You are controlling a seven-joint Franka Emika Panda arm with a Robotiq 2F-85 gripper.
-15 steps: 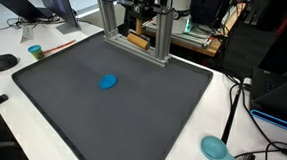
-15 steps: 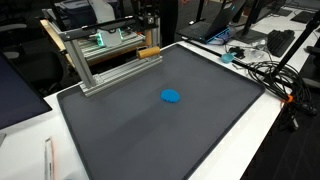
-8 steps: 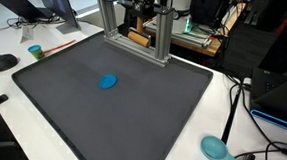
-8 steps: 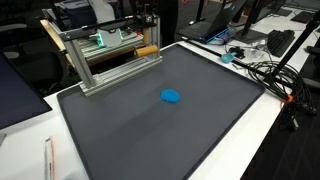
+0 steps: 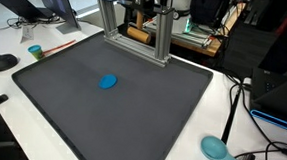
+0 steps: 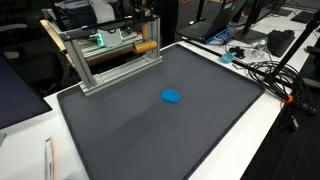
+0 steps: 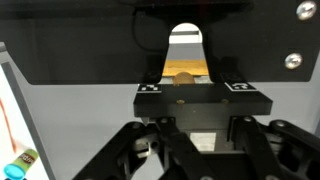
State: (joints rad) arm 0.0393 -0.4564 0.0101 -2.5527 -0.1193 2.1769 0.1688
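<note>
Gripper [image 7: 183,90] jaws look closed on black block above wooden dowel [image 6: 147,46] at metal frame [image 6: 110,68]. Dowel likely light, stiff, smooth; hold by the black block.

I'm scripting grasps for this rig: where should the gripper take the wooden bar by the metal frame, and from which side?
Grip the wooden bar by the black block atop its handle, coming from above. It lies level and long, and the posts of the metal frame beside it would likely block a sideways approach. The gripper is now closed on that block.
</note>
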